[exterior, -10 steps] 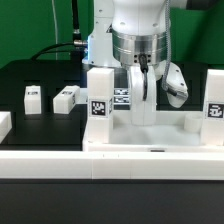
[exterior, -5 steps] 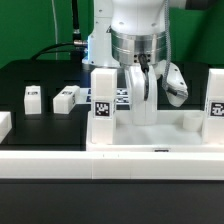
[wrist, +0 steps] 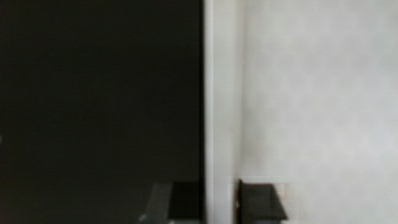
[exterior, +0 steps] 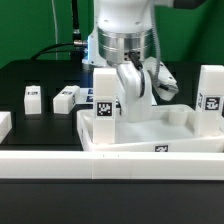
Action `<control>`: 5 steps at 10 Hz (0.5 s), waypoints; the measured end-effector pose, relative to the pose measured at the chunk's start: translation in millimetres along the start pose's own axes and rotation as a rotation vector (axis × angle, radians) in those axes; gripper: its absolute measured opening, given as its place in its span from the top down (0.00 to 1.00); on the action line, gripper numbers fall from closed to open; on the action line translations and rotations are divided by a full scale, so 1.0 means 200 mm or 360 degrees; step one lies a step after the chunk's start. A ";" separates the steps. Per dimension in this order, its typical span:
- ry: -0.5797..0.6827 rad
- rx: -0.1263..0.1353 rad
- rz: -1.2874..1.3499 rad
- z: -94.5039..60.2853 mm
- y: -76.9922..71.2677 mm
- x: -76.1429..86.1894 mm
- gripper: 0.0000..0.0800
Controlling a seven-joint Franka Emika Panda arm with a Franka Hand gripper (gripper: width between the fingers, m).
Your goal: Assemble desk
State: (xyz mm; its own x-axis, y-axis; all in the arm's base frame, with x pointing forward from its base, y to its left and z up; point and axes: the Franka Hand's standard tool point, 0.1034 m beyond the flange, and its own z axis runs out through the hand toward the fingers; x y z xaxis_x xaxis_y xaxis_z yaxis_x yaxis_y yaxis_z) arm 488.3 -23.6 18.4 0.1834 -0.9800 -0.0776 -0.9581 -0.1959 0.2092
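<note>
On the black desk (exterior: pixel 40 75), at nine o'clock of the scene in the exterior view, a white part (exterior: pixel 3 124) is cut off by the frame edge and cannot be identified further. Toward three o'clock from it, a short loose leg (exterior: pixel 32 97) is seen with a black-and-white tag on its face. Just beside that, a second loose leg (exterior: pixel 66 98) is laid on the desk, well apart from the assembly.

The tabletop (exterior: pixel 135 138), a shallow white tray, is found at the scene's centre, near six o'clock of the arm (exterior: pixel 125 30). It is set askew to the long white rail (exterior: pixel 60 163) that runs along the front at six o'clock. An upright leg (exterior: pixel 100 100) with a tag is fitted at the tray's nine o'clock corner. A second upright leg (exterior: pixel 211 100), also tagged, is fitted at its three o'clock corner, and a small tag is carried on the tray's front wall.

The tool (exterior: pixel 136 98) is lowered between the two fitted legs. In the wrist view the tool (wrist: pixel 221 200) is seen clamped on a thin white wall of the tabletop (wrist: pixel 222 100), with a dark fingertip (wrist: pixel 178 200) pressed against each face.
</note>
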 end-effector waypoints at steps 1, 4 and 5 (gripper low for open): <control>0.0001 -0.0003 -0.0022 0.00 0.00 -0.01 0.89; 0.0007 0.0001 -0.0324 0.00 0.00 0.01 0.89; 0.0015 -0.0002 -0.0464 0.00 0.00 0.03 0.89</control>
State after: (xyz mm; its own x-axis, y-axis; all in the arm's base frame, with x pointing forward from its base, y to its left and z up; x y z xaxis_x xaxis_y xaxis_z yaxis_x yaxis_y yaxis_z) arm 489.2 -30.4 18.3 0.4530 -0.8826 -0.1257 -0.8644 -0.4694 0.1805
